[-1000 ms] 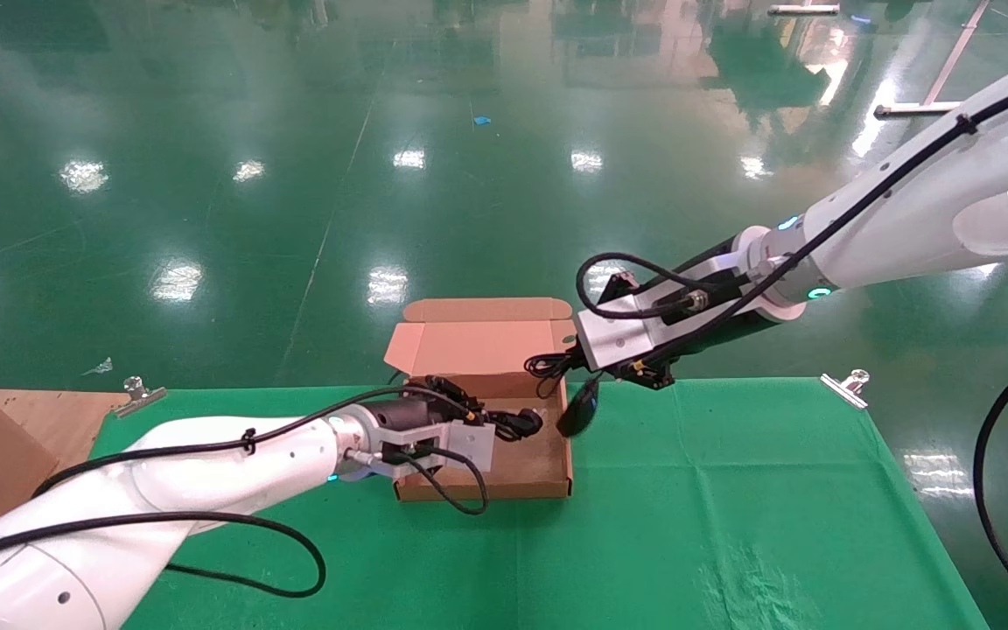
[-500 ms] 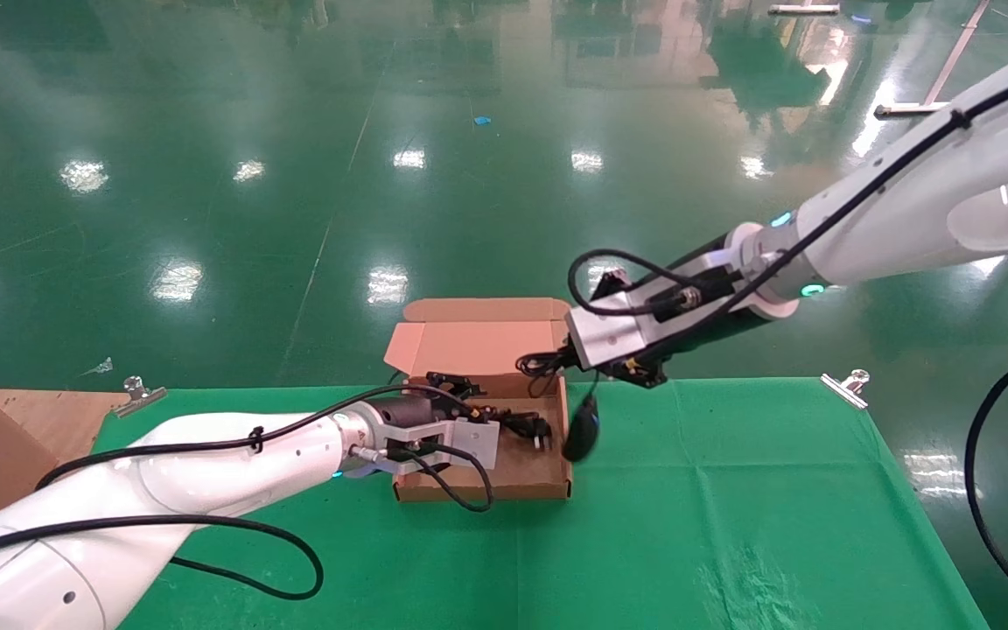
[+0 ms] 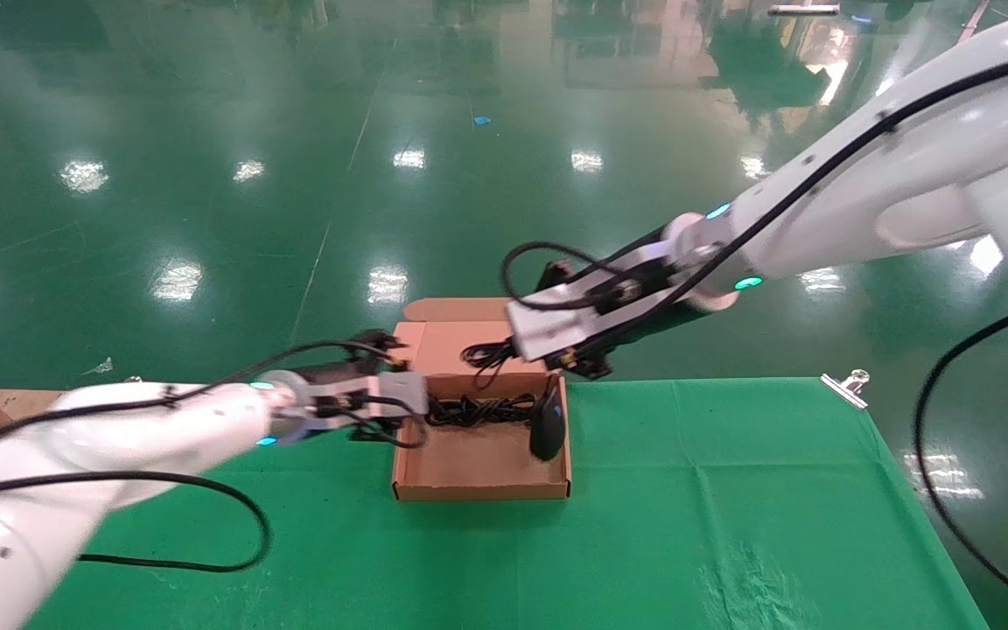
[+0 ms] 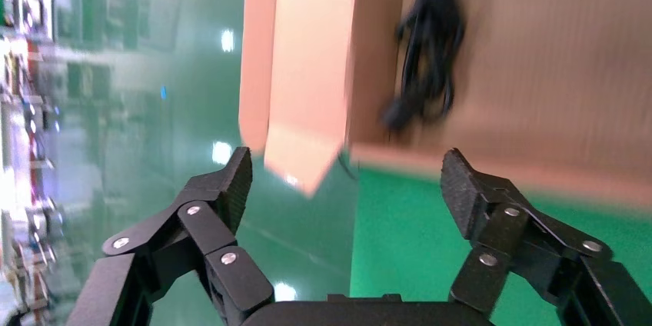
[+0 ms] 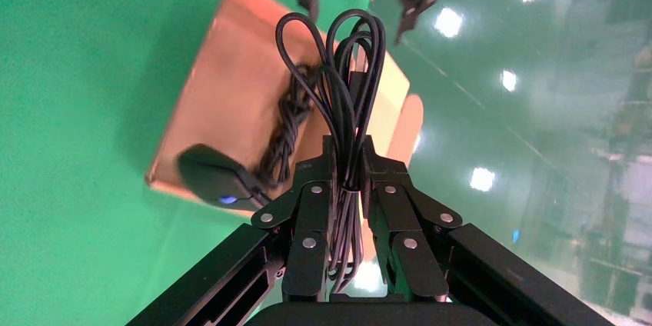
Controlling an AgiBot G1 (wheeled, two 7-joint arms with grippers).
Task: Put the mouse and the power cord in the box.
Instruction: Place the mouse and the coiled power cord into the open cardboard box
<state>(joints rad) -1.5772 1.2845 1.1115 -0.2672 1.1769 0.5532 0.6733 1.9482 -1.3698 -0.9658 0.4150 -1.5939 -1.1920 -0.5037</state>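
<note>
Right wrist view shows right tool (image 5: pixel 346 158) pinching mouse (image 5: pixel 211 176) wire (left tool (image 4: pixel 346 180) wide).

The head camera looks forward and down from high up, taking in the whole green-clothed bench (image 3: pixel 731 507) and the shallow brown cardboard box (image 3: pixel 479 477) at frame centre. The 2 wrist cameras sit close behind their pincers; both share that box (image 4: pixel 538 57) (image 5: pixel 231 88) with the head view.
</note>
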